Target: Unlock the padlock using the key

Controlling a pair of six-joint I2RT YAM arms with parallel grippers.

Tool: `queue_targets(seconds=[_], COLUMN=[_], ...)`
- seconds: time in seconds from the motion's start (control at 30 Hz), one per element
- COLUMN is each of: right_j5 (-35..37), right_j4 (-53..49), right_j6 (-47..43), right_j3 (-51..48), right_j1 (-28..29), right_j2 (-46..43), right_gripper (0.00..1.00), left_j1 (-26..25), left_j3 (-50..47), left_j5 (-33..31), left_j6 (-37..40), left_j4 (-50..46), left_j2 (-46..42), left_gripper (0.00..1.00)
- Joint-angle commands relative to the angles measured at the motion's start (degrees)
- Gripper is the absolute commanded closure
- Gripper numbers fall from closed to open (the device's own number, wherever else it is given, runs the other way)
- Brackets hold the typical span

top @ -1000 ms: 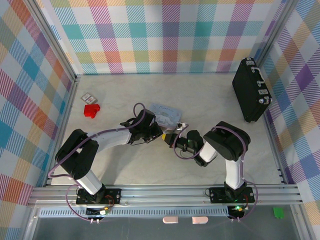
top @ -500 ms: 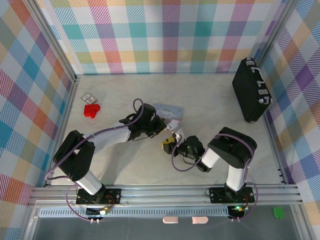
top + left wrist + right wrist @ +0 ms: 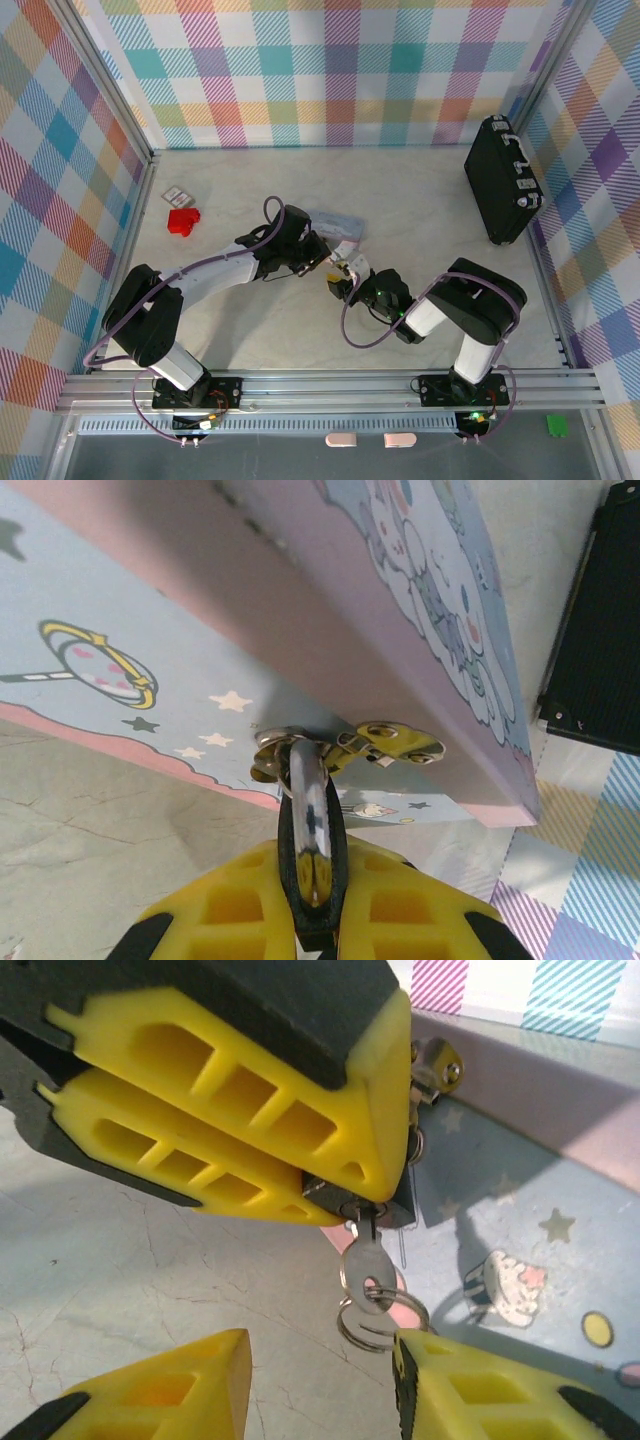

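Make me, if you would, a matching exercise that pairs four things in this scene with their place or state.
Things:
1. padlock
2. key
3. right gripper
4. red block

Place or state:
A. open
B. near the left wall
C. inserted in the padlock
D. clamped in the left gripper

Pairs: 1-D, 2-C, 3-A, 4-B

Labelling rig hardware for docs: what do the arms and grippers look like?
The left arm and right arm have white links, black joints and a looping purple cable each. The left gripper and right gripper have yellow wedge fingers with cut-out slots and black bases.
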Motion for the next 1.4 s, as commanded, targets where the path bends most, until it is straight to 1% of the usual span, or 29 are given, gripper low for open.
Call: queue_targets(seconds=[0.0,0.13,0.17,0.3,0.4,0.5,0.57,0.8,1.23,1.37], right_j5=[-0.2,2.7,3.2,3.4,4.1,4.6,5.1,7.4,12.6,13.1], right_j4=[1.6,2.2,1.9,1.3,1.2,0.6,0.8,3.2,3.3,3.0], right_j6=[-3.2,-4.5,-6.3,-7.6,-7.6,-7.2,-7.2,-7.7,-8.7,-9.2], right_j3=[1.0,0.8,1.1,2.5,3.7,4.9,5.3,3.9,4.6,4.7], right_j1=[0.4,1.0,1.0,1.1,1.1,1.0,1.1,1.2,1.2,1.3], right_j2=[-1.8,-2.4,-2.5,-1.3,0.0,1.2,2.5,4.5,6.3,6.7], right_gripper=[0.61,0.61,0.6,0.61,0.64,0.71,0.74,0.75,0.81,0.83], left_j1=[0.4,0.4,0.4,0.1,-0.1,-0.4,-0.5,-0.5,-0.6,-0.7], left_j3=[1.6,1.5,1.4,1.5,1.6,1.5,1.5,1.7,2.1,2.2], left_j5=[0.5,0.7,0.9,1.2,1.2,1.3,1.4,1.1,1.0,1.0], left_j6=[0.0,0.1,0.1,0.1,0.1,-0.2,-0.3,-0.2,-0.2,-0.2], left_j4=[-0.6,-0.9,-0.8,-0.7,-0.7,-0.5,-0.4,-0.9,-1.4,-1.4], left_j2=[-1.4,-1.3,-1.3,-1.5,-1.6,-1.7,-1.9,-2.6,-3.3,-3.3], left_gripper=[1.0,1.0,1.0,1.0,1.0,1.0,1.0,1.0,1.0,1.0])
